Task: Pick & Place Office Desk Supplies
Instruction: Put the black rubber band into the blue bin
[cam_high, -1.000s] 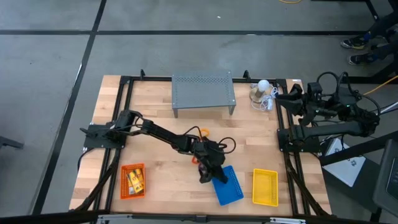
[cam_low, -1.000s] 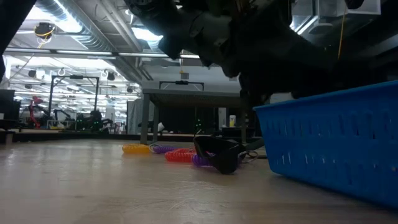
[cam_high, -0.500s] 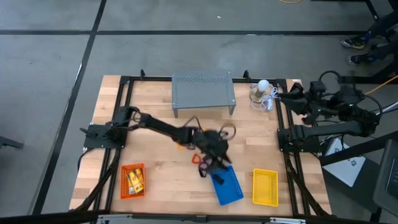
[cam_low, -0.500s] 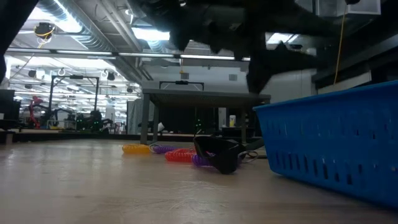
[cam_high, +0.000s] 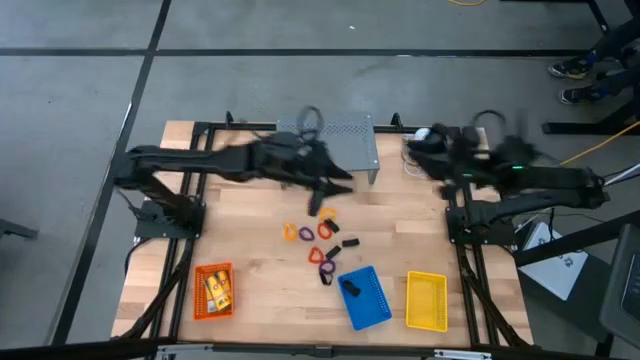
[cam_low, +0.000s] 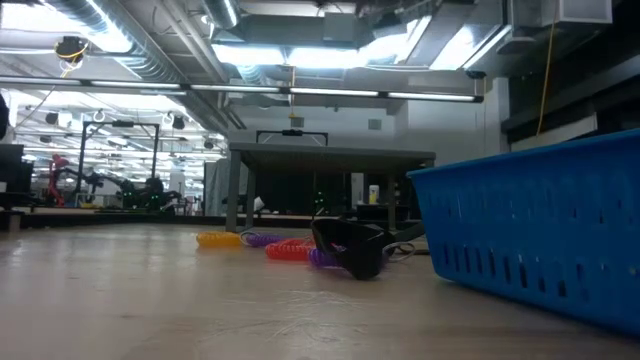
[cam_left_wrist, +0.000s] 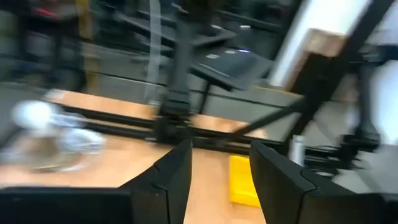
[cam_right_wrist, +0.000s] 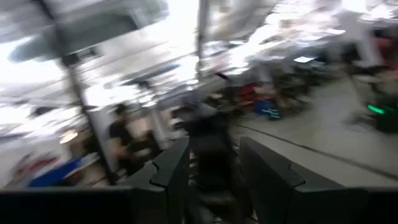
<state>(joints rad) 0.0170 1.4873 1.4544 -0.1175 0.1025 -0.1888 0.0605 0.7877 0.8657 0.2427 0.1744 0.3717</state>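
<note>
Left pincer (cam_left_wrist: 219, 177) is released and empty: the left wrist view shows its two dark fingers (cam_left_wrist: 177, 174) apart with bare gap between them. In the high view the left pincer (cam_high: 322, 195) hangs over the table (cam_high: 240, 235) just in front of the grey perforated shelf (cam_high: 335, 135), arm stretched across from the table's left side. Right pincer (cam_right_wrist: 213, 171) also released, fingers (cam_right_wrist: 173, 168) apart, nothing seen between them; in the high view it sits blurred at the far right corner (cam_high: 432, 140) by the white bulb (cam_high: 424, 133).

Supplies: loose cluster on the wood in front of the left pincer, with a purple loop (cam_high: 306, 233), an orange loop (cam_high: 290, 233), an orange-red loop (cam_high: 324, 231), a black clip (cam_high: 350, 242), a red loop (cam_high: 315, 254) and a purple loop with a dark piece nearer the front (cam_high: 327, 268). One black clip (cam_high: 351, 289) lies inside the blue basket (cam_high: 372, 305). Yellow-orange packets (cam_high: 217, 290) are in the orange basket (cam_high: 199, 300) at front left. Yellow basket (cam_high: 427, 300) is right of the blue one, contents not discernible.

Low view: blue basket wall (cam_low: 530, 240) at right, and beside it on the table a black piece (cam_low: 355, 250) with coiled red (cam_low: 288, 250), purple (cam_low: 262, 240) and yellow-orange loops (cam_low: 215, 240).
</note>
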